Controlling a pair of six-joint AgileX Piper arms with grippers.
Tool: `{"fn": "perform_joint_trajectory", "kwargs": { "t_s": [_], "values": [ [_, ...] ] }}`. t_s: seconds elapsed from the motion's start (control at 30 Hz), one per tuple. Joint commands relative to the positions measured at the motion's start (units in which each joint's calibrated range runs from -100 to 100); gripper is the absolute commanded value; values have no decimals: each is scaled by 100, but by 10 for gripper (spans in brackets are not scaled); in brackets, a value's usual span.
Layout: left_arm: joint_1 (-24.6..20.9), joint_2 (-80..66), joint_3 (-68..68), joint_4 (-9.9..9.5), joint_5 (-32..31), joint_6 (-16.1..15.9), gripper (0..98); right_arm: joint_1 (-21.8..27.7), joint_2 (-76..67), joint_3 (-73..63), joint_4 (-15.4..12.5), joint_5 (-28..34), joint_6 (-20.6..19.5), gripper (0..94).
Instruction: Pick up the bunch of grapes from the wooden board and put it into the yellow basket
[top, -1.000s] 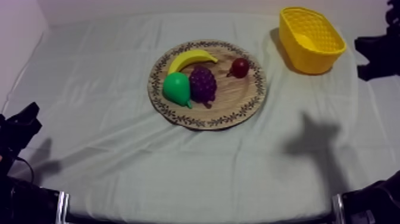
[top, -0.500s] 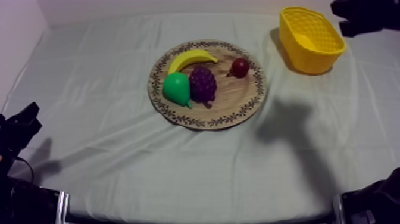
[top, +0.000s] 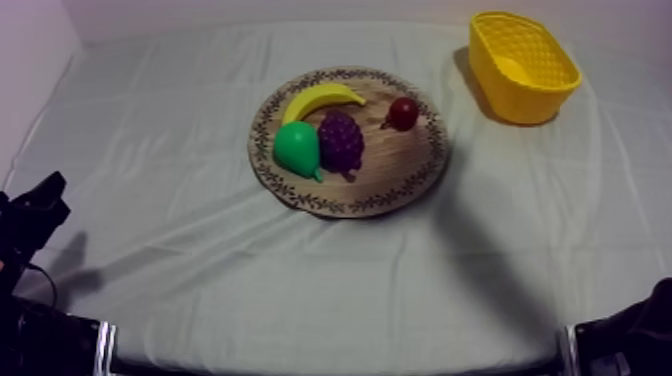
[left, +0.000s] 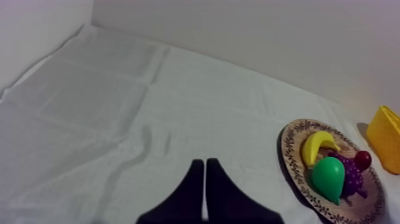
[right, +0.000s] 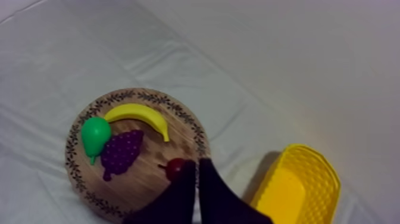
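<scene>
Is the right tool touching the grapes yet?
Apart. The right wrist view shows bare wooden board between the shut right tool and the bunch of grapes.

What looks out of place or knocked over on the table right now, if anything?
Nothing stands out. The bunch of grapes lies on the wooden board between the pear and the small red fruit, with the banana behind, and the yellow basket stands upright with nothing spilled. The cloth is only mildly creased.
</scene>
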Motion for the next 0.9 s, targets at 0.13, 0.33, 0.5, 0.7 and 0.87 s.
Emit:
{"fn": "perform_joint_trajectory", "kwargs": {
  "t_s": [0.13,0.33,0.5,0.7,0.87],
  "values": [
    [-2,0,0,2,2,0,1,-221,722,-659,123,178,-198,4],
    [-2,0,0,2,2,0,1,-334,1279,-1372,181,437,-354,4],
    [-2,0,0,2,2,0,1,-369,1726,-2027,202,666,-468,4],
    [-2,0,0,2,2,0,1,-378,2209,-2749,210,852,-583,4],
    [-2,0,0,2,2,0,1,-414,2489,-3226,265,924,-665,4]
  ]
}}
